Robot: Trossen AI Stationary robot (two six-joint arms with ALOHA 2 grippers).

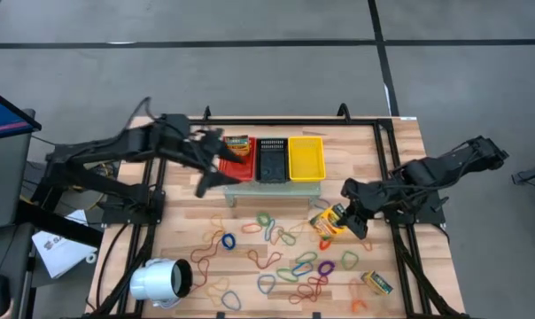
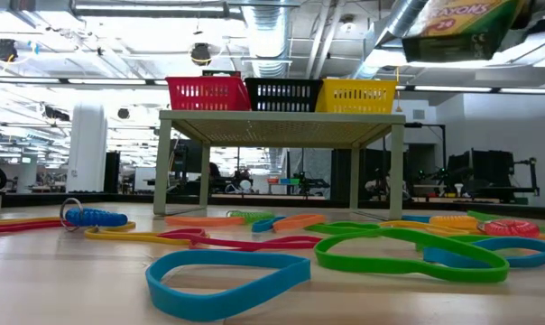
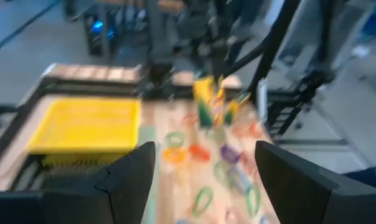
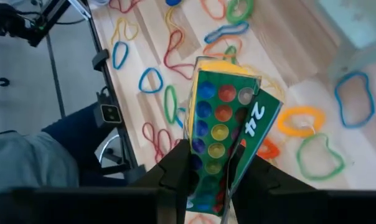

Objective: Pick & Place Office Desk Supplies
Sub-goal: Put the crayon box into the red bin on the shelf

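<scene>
- Right now my right gripper (image 4: 216, 168) has its fingers pinching a crayon packet (image 4: 224, 124), lifted off the bench (image 1: 250, 266) so it can travel; a thin yellow band lies on the bench.
- Left gripper (image 3: 203, 180) hovers over the basket shelf near the red basket (image 1: 236, 159), fingers spread, nothing between them.
- Rubber bands (image 1: 285, 261) lie scattered on the bench; another packet (image 1: 377, 283) sits near the right edge.
- My guess: packet goes to a basket next, maybe the yellow basket (image 1: 305, 157).
</scene>
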